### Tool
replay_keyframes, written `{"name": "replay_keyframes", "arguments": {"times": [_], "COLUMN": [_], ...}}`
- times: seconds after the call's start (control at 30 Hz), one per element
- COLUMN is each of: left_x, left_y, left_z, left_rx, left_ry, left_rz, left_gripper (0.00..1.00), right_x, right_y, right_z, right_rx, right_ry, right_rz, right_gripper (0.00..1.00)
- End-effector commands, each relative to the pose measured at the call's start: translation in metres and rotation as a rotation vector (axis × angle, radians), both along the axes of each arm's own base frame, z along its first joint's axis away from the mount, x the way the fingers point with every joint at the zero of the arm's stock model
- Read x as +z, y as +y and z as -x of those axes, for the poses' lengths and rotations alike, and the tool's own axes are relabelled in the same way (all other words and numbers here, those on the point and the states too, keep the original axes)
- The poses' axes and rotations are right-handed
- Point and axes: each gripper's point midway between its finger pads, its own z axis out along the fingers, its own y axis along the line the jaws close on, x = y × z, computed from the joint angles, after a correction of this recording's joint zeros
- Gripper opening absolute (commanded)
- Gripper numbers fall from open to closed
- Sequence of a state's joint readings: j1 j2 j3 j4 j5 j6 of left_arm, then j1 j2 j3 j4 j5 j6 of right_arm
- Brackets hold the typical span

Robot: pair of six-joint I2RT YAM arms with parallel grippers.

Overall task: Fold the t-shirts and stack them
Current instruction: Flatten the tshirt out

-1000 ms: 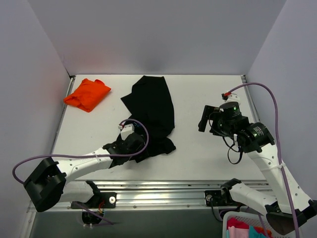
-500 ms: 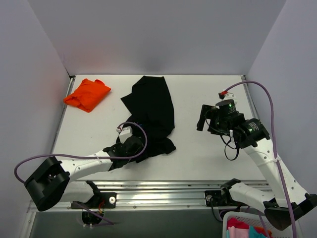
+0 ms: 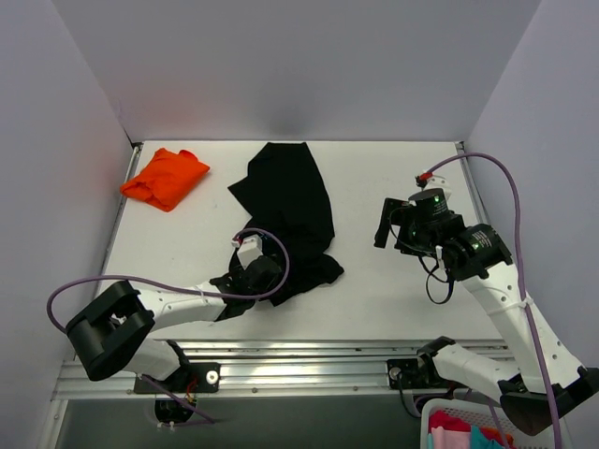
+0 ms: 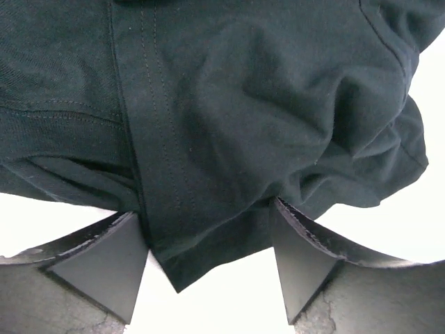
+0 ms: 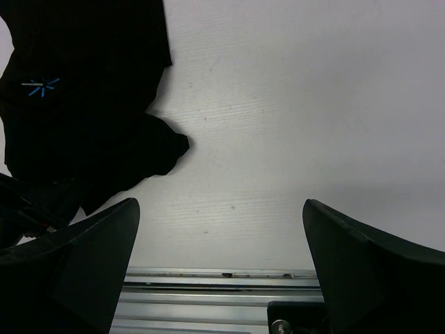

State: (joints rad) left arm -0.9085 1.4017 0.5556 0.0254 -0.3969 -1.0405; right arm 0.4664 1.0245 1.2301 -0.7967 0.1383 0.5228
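Black shirt [image 3: 285, 210] lying crumpled at table [image 3: 393, 168] centre; orange shirt [image 3: 166, 178] sitting far left. Left gripper [image 4: 207, 233] straddling near hem, grip unclear. Right gripper [image 5: 221, 203] hovering wide open, right.

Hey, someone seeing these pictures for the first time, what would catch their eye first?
The bright orange t-shirt, bunched at the far left corner, jumps out against the white table. Next, the big black t-shirt sprawls mid-table, its near hem between the fingers of the left pincer. The right pincer hangs open to the right.
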Motion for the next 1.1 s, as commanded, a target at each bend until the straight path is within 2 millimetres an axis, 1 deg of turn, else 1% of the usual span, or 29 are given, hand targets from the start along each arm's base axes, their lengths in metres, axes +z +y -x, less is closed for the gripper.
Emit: {"name": "replay_keyframes", "arguments": {"times": [0.0, 0.13, 0.2, 0.23, 0.33, 0.37, 0.43, 0.53, 0.63, 0.97, 1.07], "left_x": [-0.021, -0.013, -0.012, -0.01, -0.008, -0.009, -0.009, -0.015, -0.02, -0.027, -0.03], "left_y": [0.008, 0.012, 0.014, 0.014, 0.016, 0.017, 0.015, 0.016, 0.014, 0.001, 0.001], "left_z": [0.021, 0.028, 0.035, 0.038, 0.044, 0.047, 0.049, 0.051, 0.05, 0.04, 0.04], "left_rx": [-0.01, 0.004, 0.006, 0.005, 0.014, 0.011, 0.009, 0.012, 0.01, -0.012, -0.009], "left_ry": [0.1, 0.106, 0.112, 0.106, 0.113, 0.12, 0.12, 0.131, 0.135, 0.132, 0.138], "left_rz": [-0.059, -0.05, -0.049, -0.047, -0.044, -0.052, -0.051, -0.067, -0.081, -0.116, -0.126], "left_gripper": [0.74, 0.67, 0.63, 0.55, 0.45, 0.29, 0.28, 0.3, 0.29, 0.29, 0.27], "right_x": [0.01, 0.007, 0.005, 0.004, 0.001, -0.001, -0.001, -0.001, -0.002, 0.002, 0.003], "right_y": [-0.008, -0.009, -0.01, -0.01, -0.01, -0.01, -0.01, -0.01, -0.01, -0.015, -0.016], "right_z": [0.004, 0.005, 0.006, 0.006, 0.006, 0.006, 0.005, 0.006, 0.006, 0.009, 0.01], "right_rx": [-0.025, -0.026, -0.028, -0.029, -0.026, -0.027, -0.025, -0.02, -0.015, -0.013, -0.013], "right_ry": [-0.022, -0.02, -0.018, -0.018, -0.014, -0.012, -0.013, -0.015, -0.014, -0.018, -0.02], "right_rz": [0.017, 0.02, 0.023, 0.023, 0.025, 0.028, 0.029, 0.029, 0.034, 0.054, 0.054], "right_gripper": [1.0, 1.0, 1.0, 1.0, 1.0, 1.0, 1.0, 1.0, 1.0, 1.0, 1.0]}}
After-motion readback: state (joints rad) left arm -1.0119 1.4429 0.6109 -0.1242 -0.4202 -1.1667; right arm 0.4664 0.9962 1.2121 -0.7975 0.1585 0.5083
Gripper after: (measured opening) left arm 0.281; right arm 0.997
